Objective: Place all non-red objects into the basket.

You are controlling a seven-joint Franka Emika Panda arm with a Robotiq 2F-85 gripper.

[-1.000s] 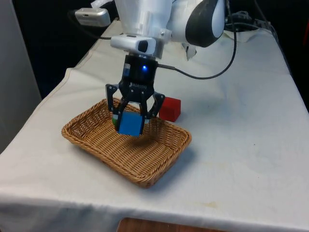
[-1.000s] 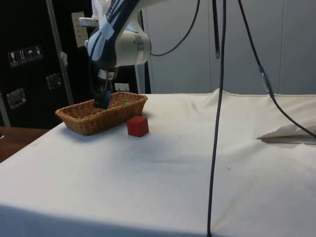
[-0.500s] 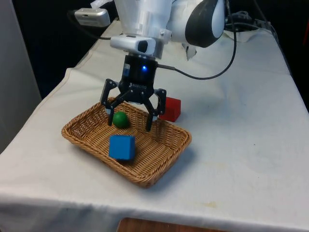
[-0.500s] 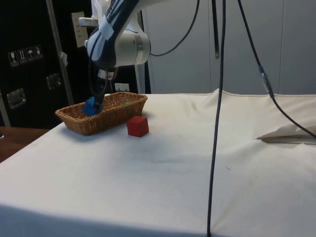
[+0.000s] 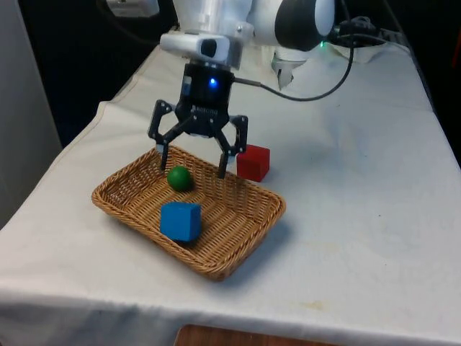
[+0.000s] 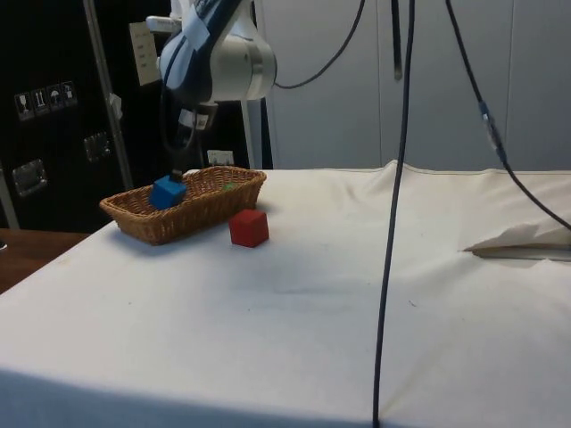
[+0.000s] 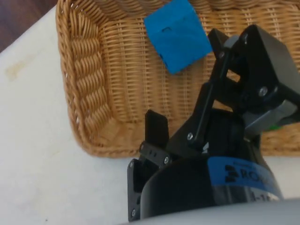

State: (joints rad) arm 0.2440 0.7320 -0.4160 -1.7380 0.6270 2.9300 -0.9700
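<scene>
Hand: the hand (image 5: 193, 160) hung above the far part of the basket in the front view, fingers spread wide and gripping nothing; one fingertip stood to each side of the green ball, above it and not touching it. In the side view the hand (image 6: 178, 159) hung over the basket, above the blue cube.

Basket: the wicker basket (image 5: 122, 210) sat on the table toward the front view's left, long side angled across the cloth. In the side view the basket (image 6: 152, 220) lay near the table's far edge. Its woven wall and floor showed in the wrist view (image 7: 89, 93).

Blue cube: the blue cube (image 5: 180, 220) rested on the basket floor, in the half nearer the front camera, free of the hand. It also showed in the side view (image 6: 167, 193) and, tilted to the weave, in the wrist view (image 7: 177, 33).

Green ball: the green ball (image 5: 179, 179) lay inside the basket, in the far half, apart from the blue cube.

Red cube: the red cube (image 5: 253, 162) stood on the cloth just outside the basket's far rim, toward the front view's right. In the side view the red cube (image 6: 248, 227) sat just beside the basket wall.

Table: the table (image 5: 360, 216) was covered by a white cloth.
</scene>
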